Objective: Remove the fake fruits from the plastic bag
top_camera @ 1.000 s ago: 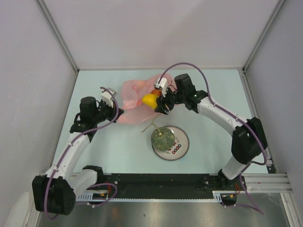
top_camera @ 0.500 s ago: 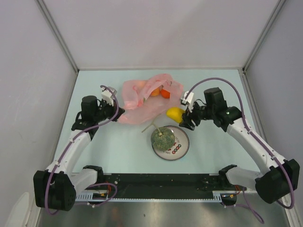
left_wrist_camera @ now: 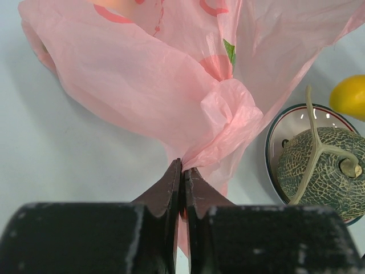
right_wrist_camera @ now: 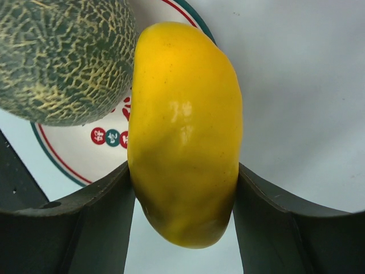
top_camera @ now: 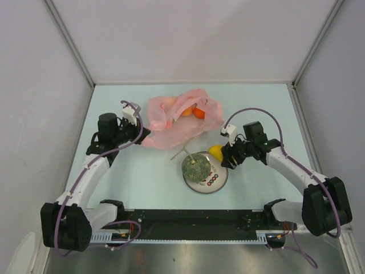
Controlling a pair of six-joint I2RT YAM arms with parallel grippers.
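Yellow-orange oval (top_camera: 215,151) held beside plate (top_camera: 220,182)
Right gripper (top_camera: 223,157) clamps it at the plate's two o'clock, elbow bent; left gripper (left_wrist_camera: 182,171) pinches the plastic bag (left_wrist_camera: 142,85); plate lettering illegible.

Top cam looks down; both wrist cams close, share melon (left_wrist_camera: 322,162), plate (right_wrist_camera: 74,148).

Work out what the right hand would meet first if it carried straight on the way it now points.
Probably the plate, near its rim beside the melon; the yellow fruit in the right hand would touch first. Height above it is unclear.
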